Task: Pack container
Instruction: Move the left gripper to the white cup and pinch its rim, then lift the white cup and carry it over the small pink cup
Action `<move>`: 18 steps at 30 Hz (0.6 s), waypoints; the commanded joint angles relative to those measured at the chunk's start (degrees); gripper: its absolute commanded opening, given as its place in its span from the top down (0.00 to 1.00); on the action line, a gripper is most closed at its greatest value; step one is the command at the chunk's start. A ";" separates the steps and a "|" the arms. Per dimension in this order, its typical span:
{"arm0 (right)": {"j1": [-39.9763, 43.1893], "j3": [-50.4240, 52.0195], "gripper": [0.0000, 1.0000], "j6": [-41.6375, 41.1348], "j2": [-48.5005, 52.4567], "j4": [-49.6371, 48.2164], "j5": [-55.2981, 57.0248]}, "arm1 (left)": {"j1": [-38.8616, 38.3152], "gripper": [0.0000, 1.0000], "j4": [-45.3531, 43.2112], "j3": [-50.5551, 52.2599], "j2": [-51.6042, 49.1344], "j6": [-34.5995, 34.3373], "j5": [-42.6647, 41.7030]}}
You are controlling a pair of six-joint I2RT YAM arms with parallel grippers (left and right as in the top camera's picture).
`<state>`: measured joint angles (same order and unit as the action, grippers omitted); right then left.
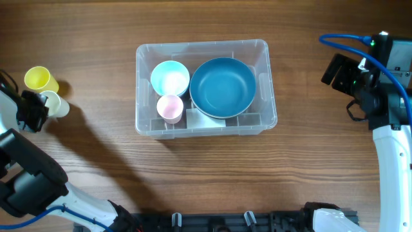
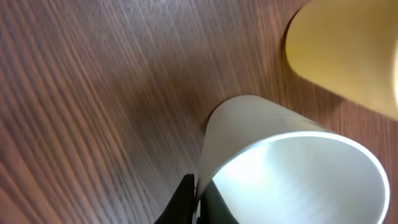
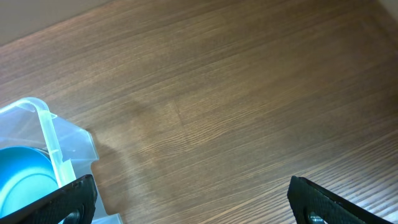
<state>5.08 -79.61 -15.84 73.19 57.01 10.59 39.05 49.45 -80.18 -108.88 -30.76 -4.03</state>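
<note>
The clear plastic container (image 1: 199, 46) sits mid-table; its corner (image 3: 46, 134) shows in the right wrist view. Inside it are a light blue bowl (image 1: 170, 77), a pink cup (image 1: 170, 107) and a large dark blue bowl (image 1: 223, 87). At the far left a cream cup (image 1: 58, 104) stands upright beside a yellow cup (image 1: 38, 78). My left gripper (image 2: 200, 202) is shut on the cream cup's (image 2: 292, 168) rim, one finger inside and one outside. My right gripper (image 3: 199, 205) hangs open over bare wood right of the container, holding nothing.
The yellow cup (image 2: 348, 50) stands just beyond the cream one, close to my left gripper (image 1: 37, 108). My right arm (image 1: 376, 77) stands at the table's right side. A dark rail (image 1: 244, 222) runs along the front edge.
</note>
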 commanded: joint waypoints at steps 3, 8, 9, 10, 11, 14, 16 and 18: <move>0.13 -0.63 0.00 -0.83 0.48 0.00 1.01 | -0.07 0.96 2.84 0.37 -0.13 0.26 -10.01; 0.13 -0.63 0.00 -0.83 0.48 0.00 1.01 | -1.66 0.96 5.29 0.35 8.52 0.74 -14.56; 0.13 -0.63 0.00 -0.83 0.48 0.00 1.01 | -2.27 0.96 5.46 0.35 10.47 0.98 -14.56; 0.13 -0.63 0.00 -0.83 0.48 0.00 1.01 | -2.95 0.96 5.51 0.35 12.50 1.44 -14.58; 0.13 -0.63 0.00 -0.83 0.48 0.00 1.01 | -3.76 0.96 5.51 0.35 14.69 1.66 -14.53; 0.13 -0.63 0.00 -0.83 0.48 0.00 1.01 | -7.08 0.96 5.46 0.35 21.92 1.81 -14.51; 0.13 -0.63 0.00 -0.83 0.48 0.00 1.01 | -10.08 0.96 5.44 0.28 26.80 1.79 -14.43; 0.13 -0.63 0.00 -0.83 0.48 0.00 1.01 | -13.73 0.96 5.44 0.28 31.36 1.79 -14.01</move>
<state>5.08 -79.61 -15.84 73.19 57.04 10.59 30.65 54.85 -79.55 -85.45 -30.26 -16.86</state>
